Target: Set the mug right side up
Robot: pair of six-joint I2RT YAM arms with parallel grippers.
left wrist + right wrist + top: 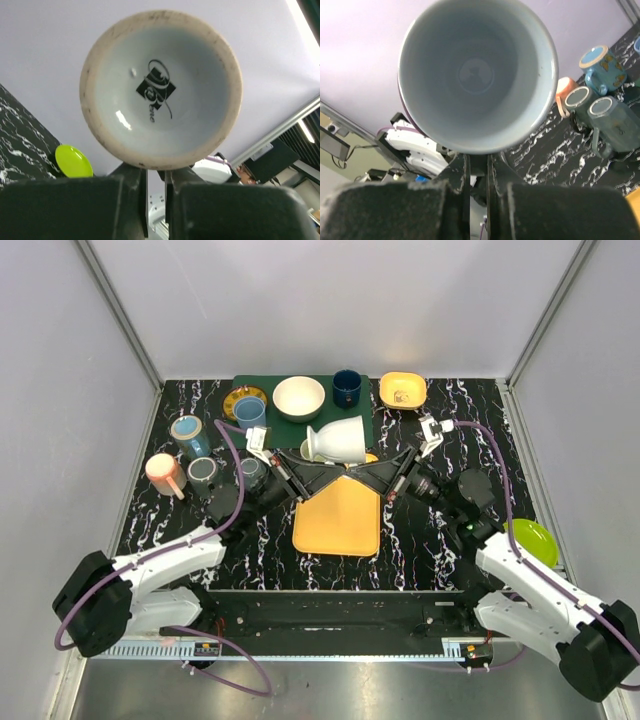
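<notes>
A white mug (340, 440) lies on its side in the air above the orange tray (340, 525). Its base points left and its mouth points right. My left gripper (325, 472) and right gripper (368, 472) meet under it from either side. The left wrist view shows the mug's stamped base (160, 90) just above my left gripper (156, 172), whose jaws are nearly closed. The right wrist view looks into the mug's open mouth (477, 75) just above my right gripper (478, 157), jaws also nearly closed. The mug's body hides the exact grip point.
At the back, a green mat (375, 420) carries a white bowl (299, 397) and a dark blue cup (347, 387), with a yellow bowl (402, 390) beside it. Several mugs (190, 455) cluster at the left. A lime plate (530, 540) lies at the right.
</notes>
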